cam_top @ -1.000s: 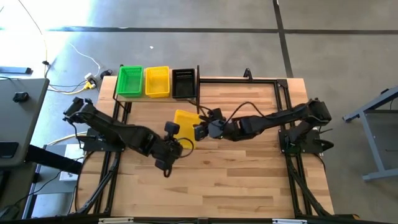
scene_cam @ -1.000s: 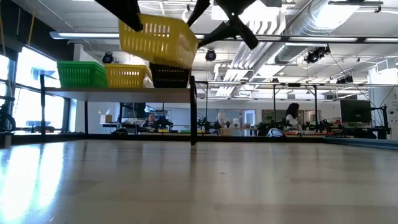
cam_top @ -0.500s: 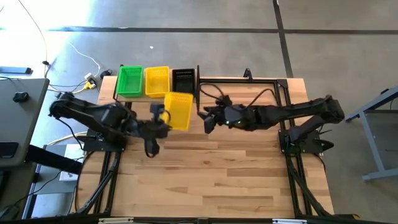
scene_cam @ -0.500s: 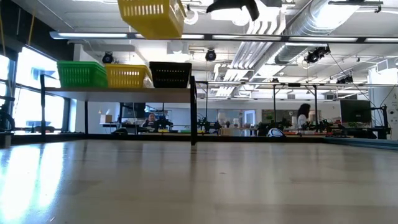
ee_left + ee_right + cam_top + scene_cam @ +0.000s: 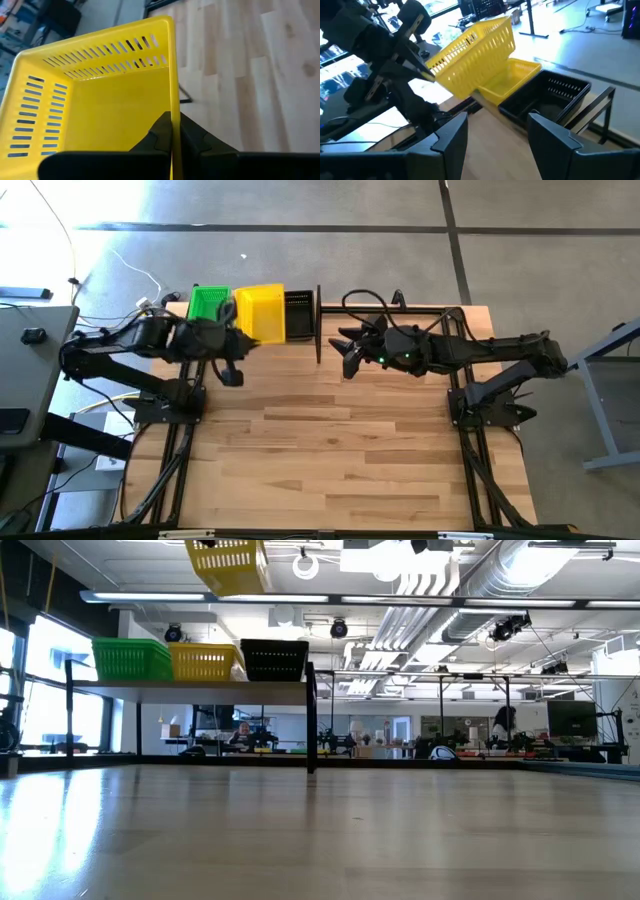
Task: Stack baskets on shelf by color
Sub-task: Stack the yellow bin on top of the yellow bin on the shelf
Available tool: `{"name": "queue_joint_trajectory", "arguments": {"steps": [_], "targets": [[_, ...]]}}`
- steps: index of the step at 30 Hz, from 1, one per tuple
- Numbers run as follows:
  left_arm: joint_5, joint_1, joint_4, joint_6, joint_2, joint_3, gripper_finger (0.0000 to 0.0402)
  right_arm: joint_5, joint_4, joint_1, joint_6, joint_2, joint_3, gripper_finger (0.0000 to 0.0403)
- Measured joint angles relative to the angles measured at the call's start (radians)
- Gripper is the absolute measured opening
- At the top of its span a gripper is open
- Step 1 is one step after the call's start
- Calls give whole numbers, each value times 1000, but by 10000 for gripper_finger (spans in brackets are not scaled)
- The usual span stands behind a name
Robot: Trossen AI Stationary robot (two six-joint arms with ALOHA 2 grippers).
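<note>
The left gripper (image 5: 172,137) has its fingers pinched shut on one wall of a yellow basket (image 5: 262,312), carrying it tilted in the air above the shelf (image 5: 190,688), roughly over the yellow stack (image 5: 205,662). The right gripper (image 5: 497,137) hangs near the shelf's end with its fingers partly open and nothing between them. To land this well, I'd level the carried basket first, square its long sides with the yellow one below, then lower straight down so it nests rather than catching a rim on the green (image 5: 132,657) or black (image 5: 274,659) neighbours; release only once it sits flat. The count in view: one yellow basket in the air, and three piles on the shelf, green, yellow and black in a row. How many baskets each pile holds cannot be told. No loose baskets show on the bench (image 5: 350,440).
</note>
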Motion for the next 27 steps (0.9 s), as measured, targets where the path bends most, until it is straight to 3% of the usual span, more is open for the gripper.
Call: {"name": "queue_joint_trajectory", "arguments": {"steps": [4,17,27], "targets": [[66,117,0,63,-36,0,0,-13,-4,-28,-39,-7,0,186],[429,506,-2,256,-55,-51,0,-173,-3,-145,-121,-10,0,186],[530,696,0,360,-53,-119,0,-279,-3,-220,-126,-10,0,186]]}}
